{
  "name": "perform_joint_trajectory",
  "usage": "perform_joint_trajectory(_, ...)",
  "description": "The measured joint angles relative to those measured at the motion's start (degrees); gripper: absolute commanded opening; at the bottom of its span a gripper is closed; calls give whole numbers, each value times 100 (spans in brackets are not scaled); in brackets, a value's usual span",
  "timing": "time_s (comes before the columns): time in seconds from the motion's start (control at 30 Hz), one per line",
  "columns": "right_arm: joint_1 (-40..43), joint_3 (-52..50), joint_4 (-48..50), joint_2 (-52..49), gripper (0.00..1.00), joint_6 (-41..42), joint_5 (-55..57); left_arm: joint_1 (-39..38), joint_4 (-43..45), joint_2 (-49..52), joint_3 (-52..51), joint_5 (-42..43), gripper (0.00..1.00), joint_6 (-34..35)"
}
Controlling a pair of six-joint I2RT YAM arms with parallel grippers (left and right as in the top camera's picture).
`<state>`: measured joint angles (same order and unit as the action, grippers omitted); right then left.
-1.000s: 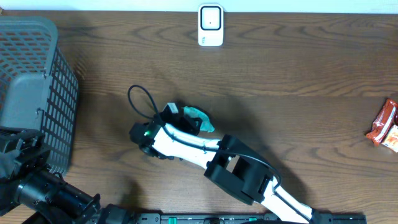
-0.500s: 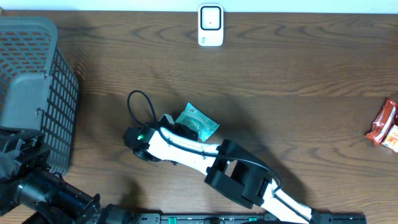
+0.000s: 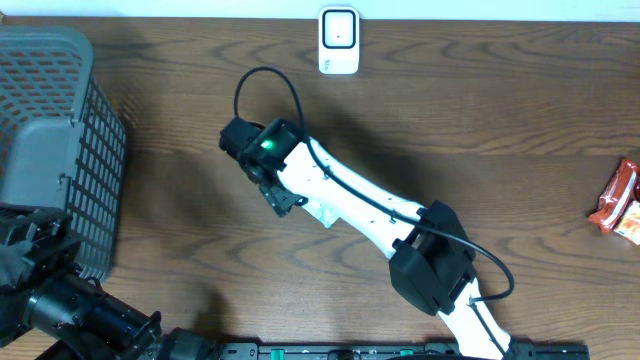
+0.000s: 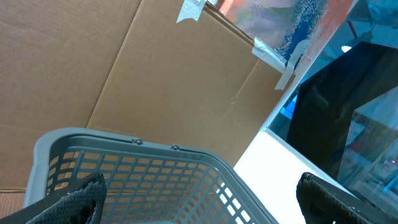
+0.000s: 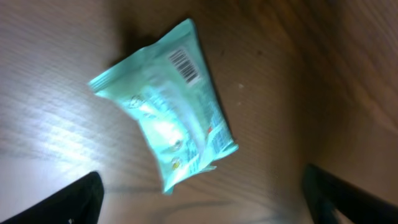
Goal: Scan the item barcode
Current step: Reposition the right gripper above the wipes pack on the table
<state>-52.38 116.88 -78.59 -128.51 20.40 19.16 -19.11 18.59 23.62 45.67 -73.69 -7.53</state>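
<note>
A teal packet (image 5: 165, 115) lies flat on the wooden table in the right wrist view. Its barcode (image 5: 185, 65) faces up near the far end. My right gripper (image 5: 208, 208) hangs above it, open, and both dark fingertips (image 5: 78, 199) stand wide of the packet without touching it. Overhead, my right gripper (image 3: 262, 160) is over the table's middle left, and the arm hides the packet. The white scanner (image 3: 339, 40) stands at the far edge. My left gripper (image 4: 199, 211) is open and empty next to the basket.
A grey mesh basket (image 3: 60, 150) fills the left side and shows close up as the basket (image 4: 155, 174) in the left wrist view. A red snack packet (image 3: 622, 198) lies at the right edge. A black cable (image 3: 270, 85) loops off the right wrist.
My right gripper opened and let go of the teal packet, which now lies on the table. The right arm rose and twisted, covering the packet overhead. The left arm stayed still.
</note>
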Motion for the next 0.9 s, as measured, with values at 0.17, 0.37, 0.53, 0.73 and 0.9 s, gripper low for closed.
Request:
perform_joint_trajectory(0.17, -162, -291, 273, -7, 99, -15, 122, -2, 0, 0, 0, 0, 98, 0)
perform_joint_trajectory(0.37, -223, -317, 544, -11, 79, -245, -63, 0, 0, 0, 0, 0, 98, 0)
perform_joint_trajectory(0.53, -68, -319, 584, -13, 1, -369, -227, 0, 0, 0, 0, 0, 98, 0)
perform_joint_trajectory(0.73, -9, -321, 778, -13, 1, -398, 46, 0, 0, 0, 0, 0, 98, 0)
perform_joint_trajectory(0.9, -9, -345, 1038, -13, 1, -424, 260, 0, 0, 0, 0, 0, 98, 0)
